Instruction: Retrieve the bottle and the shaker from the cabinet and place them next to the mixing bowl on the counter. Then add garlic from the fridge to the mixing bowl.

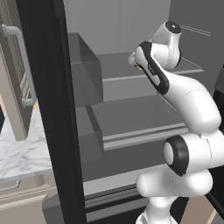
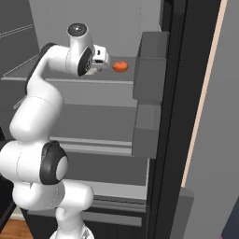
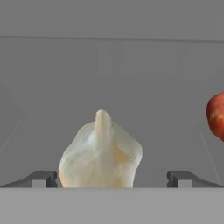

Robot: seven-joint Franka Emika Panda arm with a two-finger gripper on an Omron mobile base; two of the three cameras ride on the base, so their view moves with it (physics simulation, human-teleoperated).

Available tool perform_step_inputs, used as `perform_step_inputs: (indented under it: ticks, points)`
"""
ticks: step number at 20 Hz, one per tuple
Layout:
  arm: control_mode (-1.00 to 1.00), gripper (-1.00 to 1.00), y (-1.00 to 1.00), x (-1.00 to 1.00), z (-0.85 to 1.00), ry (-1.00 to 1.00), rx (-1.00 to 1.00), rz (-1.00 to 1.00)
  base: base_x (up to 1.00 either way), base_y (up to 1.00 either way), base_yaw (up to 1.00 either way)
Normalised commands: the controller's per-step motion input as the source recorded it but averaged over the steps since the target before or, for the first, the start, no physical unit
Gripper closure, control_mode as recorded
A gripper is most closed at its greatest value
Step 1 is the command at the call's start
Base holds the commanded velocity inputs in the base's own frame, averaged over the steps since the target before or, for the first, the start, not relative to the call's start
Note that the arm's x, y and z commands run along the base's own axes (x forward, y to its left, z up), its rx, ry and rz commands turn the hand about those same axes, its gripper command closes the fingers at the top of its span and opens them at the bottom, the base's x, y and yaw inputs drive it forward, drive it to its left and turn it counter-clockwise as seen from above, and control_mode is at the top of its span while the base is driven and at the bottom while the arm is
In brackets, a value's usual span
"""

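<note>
Two spread gripper fingers flank the garlic on a fridge shelf, perhaps untouched.

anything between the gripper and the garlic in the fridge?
Nothing visible. In the hand view the garlic sits straight ahead between the open gripper tips, gaps on both sides. The red-orange fruit lies off to one side on the same fridge shelf, outside the jaws' line.
</note>
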Motion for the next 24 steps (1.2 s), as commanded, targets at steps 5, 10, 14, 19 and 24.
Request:
perform_step_inputs:
  ticks: [5,10,14,19,24]
  points:
    - [-1.00,-1.00,0.00,0.04,-0.07,0.00,0.00,0.00,0.00,0.00,0.00]
    - [-1.00,-1.00,0.00,0.00,0.00,0.00,0.00,0.00,0.00,0.00,0.00]
    - [-1.00,1.00,0.00,0.00,0.00,0.00,0.00,0.00,0.00,0.00,0.00]
    - [-1.00,1.00,0.00,0.00,0.00,0.00,0.00,0.00,0.00,0.00,0.00]
    - [-1.00,1.00,0.00,-0.68,0.14,-0.10,0.00,0.00,0.00,0.00,0.00]
